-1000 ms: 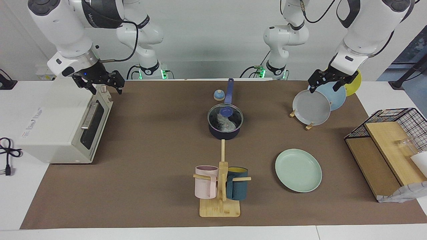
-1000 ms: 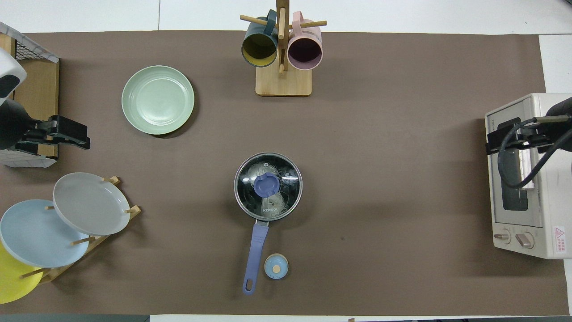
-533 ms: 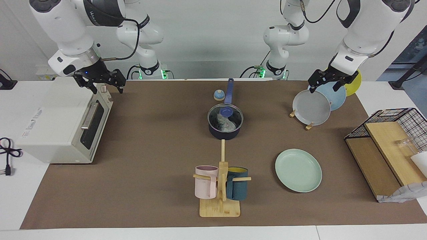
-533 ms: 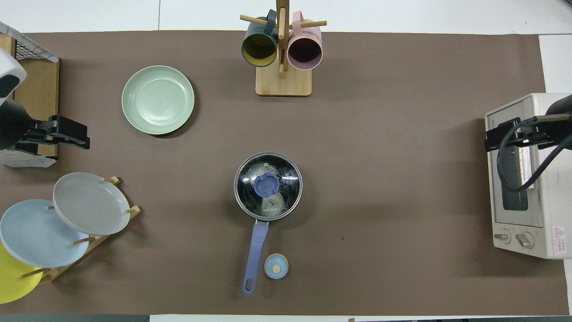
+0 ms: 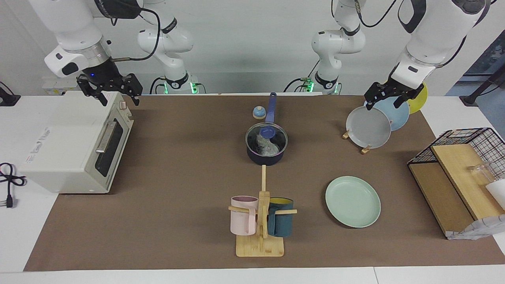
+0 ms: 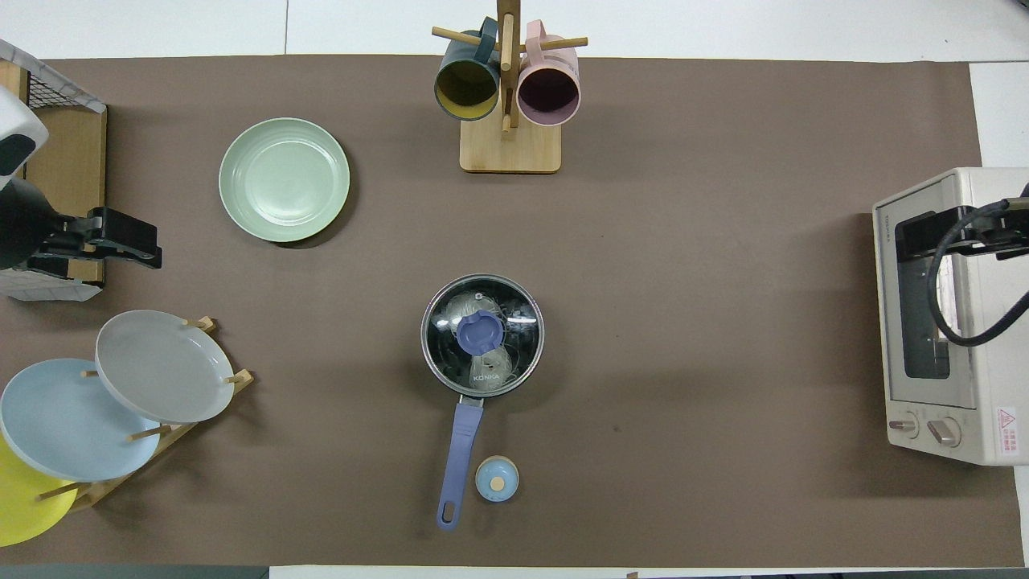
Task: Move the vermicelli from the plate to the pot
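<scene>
Under a glass lid, mid-table: vermicelli inside the navy pot, handle pointing toward the robots. Mint plate bare, farther from the robots, toward the left arm's end. Left gripper fingers apart, up over the plate rack. Right gripper fingers apart, over the toaster oven. Both well apart from pot and noodles, holding nothing.

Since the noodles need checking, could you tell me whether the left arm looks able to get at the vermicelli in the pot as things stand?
Probably not directly: the vermicelli sits in the pot under the glass lid. The left gripper, open, is over the plate rack; the lid must come off first.
</scene>
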### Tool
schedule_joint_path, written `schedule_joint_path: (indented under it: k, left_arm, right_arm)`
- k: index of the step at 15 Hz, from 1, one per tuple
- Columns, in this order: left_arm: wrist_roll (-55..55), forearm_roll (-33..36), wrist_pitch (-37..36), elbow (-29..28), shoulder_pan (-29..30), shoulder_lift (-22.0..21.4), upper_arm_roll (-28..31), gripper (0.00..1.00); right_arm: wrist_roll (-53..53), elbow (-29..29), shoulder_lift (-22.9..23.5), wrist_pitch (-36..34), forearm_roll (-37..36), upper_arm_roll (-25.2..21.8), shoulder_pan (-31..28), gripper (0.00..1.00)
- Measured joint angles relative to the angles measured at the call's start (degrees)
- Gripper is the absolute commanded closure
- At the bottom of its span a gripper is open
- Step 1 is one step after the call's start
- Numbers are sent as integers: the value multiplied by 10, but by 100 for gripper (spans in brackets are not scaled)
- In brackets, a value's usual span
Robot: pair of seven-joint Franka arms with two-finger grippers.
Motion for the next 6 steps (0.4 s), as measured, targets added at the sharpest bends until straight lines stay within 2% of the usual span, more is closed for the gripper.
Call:
schedule_joint_path:
  k: [6]
  left_arm:
    - [0,0,0,0,0,0,0,0]
  right_arm:
    - [0,1,0,-11,0,4,1,0]
